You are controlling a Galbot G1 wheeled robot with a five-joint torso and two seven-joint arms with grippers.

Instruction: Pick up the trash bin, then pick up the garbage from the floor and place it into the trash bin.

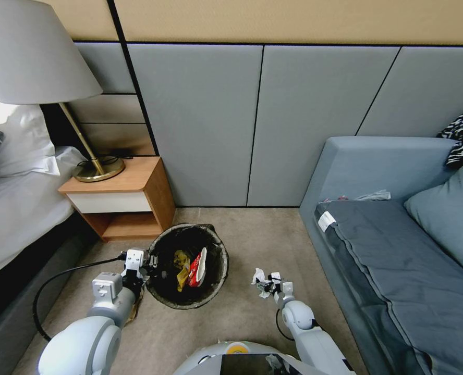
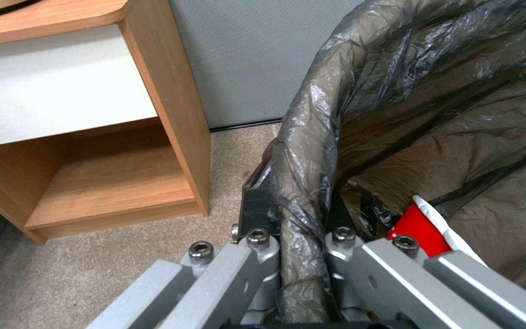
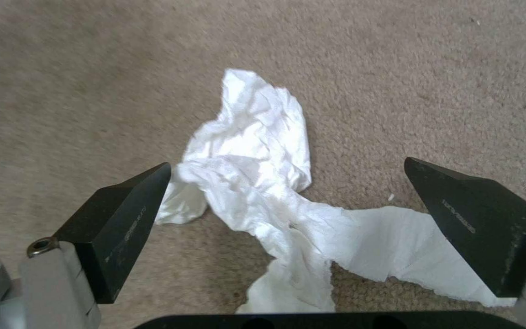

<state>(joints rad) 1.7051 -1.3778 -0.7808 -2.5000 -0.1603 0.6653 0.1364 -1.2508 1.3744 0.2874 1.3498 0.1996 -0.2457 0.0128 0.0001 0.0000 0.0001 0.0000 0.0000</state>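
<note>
Two claws: right claw (image 3: 284, 183) spread over tissue (image 3: 257, 155) (on carpet); left claw (image 2: 299, 246) clamped on bin rim (image 2: 302, 151).

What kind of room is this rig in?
Most likely a hotel room or bedroom: a bed with white linen, a wooden nightstand carrying a lamp, and a blue-grey sofa along a padded wall, with carpet underfoot.

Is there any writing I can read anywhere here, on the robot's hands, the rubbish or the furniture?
None can be read.
Right hand, open over the white tissue: small print on both fingers, too small to read.
Red-and-white wrapper in the trash bin: print too small.
White tag on the sofa: blank or illegible.
</note>
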